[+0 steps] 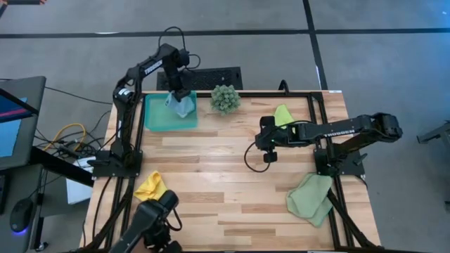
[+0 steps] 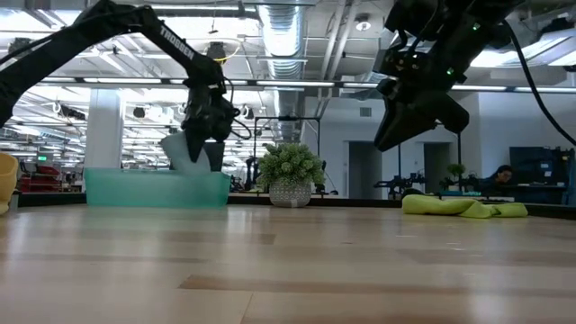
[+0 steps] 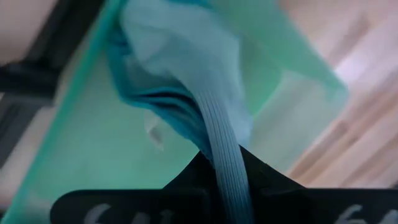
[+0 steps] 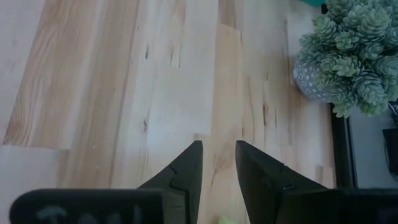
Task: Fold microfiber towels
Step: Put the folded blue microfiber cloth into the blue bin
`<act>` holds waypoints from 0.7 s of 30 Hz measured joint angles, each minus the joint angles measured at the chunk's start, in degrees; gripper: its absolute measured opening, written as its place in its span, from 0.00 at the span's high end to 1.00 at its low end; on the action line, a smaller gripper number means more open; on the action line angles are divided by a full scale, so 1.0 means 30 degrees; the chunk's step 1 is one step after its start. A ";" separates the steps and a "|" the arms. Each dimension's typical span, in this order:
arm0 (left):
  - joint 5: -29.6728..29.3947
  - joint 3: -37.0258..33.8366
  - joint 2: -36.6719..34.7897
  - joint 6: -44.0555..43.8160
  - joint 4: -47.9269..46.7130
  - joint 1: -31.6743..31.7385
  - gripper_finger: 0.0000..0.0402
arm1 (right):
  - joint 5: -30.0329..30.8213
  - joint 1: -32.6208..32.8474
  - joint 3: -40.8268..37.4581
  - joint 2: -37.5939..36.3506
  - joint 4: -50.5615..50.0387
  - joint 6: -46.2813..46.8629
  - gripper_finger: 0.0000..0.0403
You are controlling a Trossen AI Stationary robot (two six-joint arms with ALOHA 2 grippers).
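- Wooden table (image 1: 232, 176): seen whole only from above; from the low camera just a flat plank surface running toward the room behind.
- Teal tray (image 1: 158, 119): directly under the left gripper (image 1: 181, 95); open top seen from above, only its side wall (image 2: 153, 189) seen from the low camera.
- Pale sage green towel (image 1: 311, 199): lying crumpled well behind the right gripper (image 1: 261, 144), at the table's near right edge; seen from above only.
- Lime green towel (image 1: 283, 114): just beside the right arm, behind its gripper; a flat heap (image 2: 463, 208) on the table from the low camera.
- Yellow towel (image 1: 151, 187): well apart from both grippers, near the left front edge; only a sliver (image 2: 5, 180) at the low view's border.
- Light blue towel (image 3: 186, 93): clenched between the left gripper's closed fingers (image 3: 267, 180), hanging down into the tray; ribbed weave plain in the left wrist view alone.
- Spiky green plant (image 4: 348, 56): ahead of the right gripper (image 4: 217, 162), whose fingers stand partly apart above bare wood, grasping nothing; pot (image 2: 290, 193) visible from the low camera.
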 joint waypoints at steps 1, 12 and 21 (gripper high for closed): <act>-0.0382 0.0000 0.0000 -0.0269 -0.0007 0.0079 0.98 | 0.0000 0.0000 0.0000 0.0000 -0.0004 0.0003 0.71; -0.2461 0.0000 0.0000 -0.3275 0.0000 0.1210 0.98 | -0.0752 0.0000 0.0000 0.0000 -0.0019 0.0164 0.71; 0.0920 0.1658 -0.0922 -0.3270 -0.0016 0.0478 0.98 | -0.1559 0.0007 0.0000 0.0000 -0.0012 0.0001 0.71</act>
